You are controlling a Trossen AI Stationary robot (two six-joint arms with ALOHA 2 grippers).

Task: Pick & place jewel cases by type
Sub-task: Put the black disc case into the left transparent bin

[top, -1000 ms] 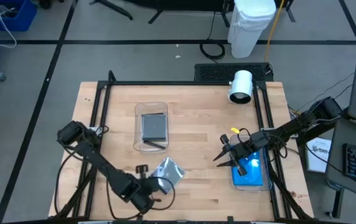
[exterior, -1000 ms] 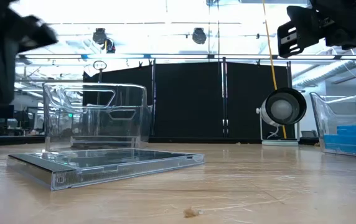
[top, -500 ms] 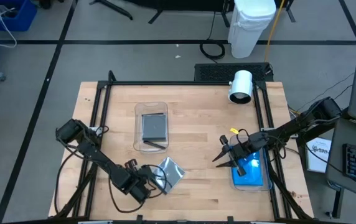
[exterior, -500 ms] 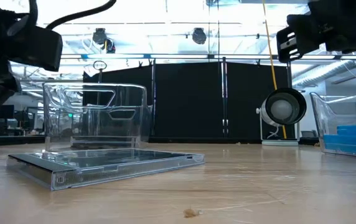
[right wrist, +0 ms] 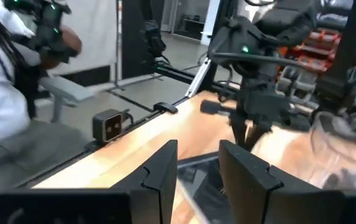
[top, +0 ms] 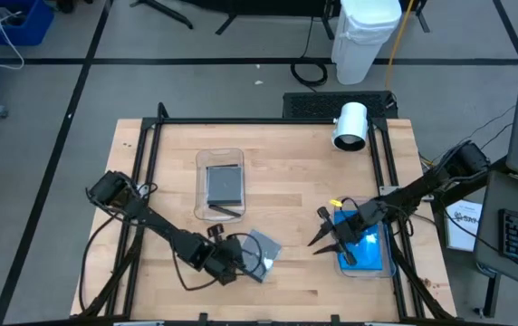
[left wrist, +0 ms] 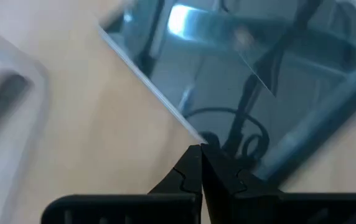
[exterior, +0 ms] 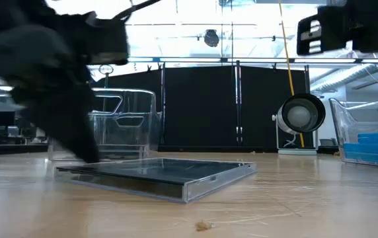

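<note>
Now the grey jewel case (top: 262, 251) lies flat on the counter (top: 286, 172), at about six o'clock from its middle. The left gripper (top: 237, 263), its fingers pressed together and holding nothing, touches the case's edge, probably to push it. At four o'clock the right gripper (top: 329, 241) waits, fingers partly apart and empty, beside the tub (top: 365, 254) of blue cases.

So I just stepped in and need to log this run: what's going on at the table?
Two robot arms are sorting jewel cases. The left gripper, fingers shut, is down in the table's front half against a grey clear-fronted jewel case lying flat on the wood; it isn't lifted. The right gripper hangs with fingers open beside the clear tub holding blue cases, carrying nothing. Another grey case already lies in the second tub mid-table.
</note>
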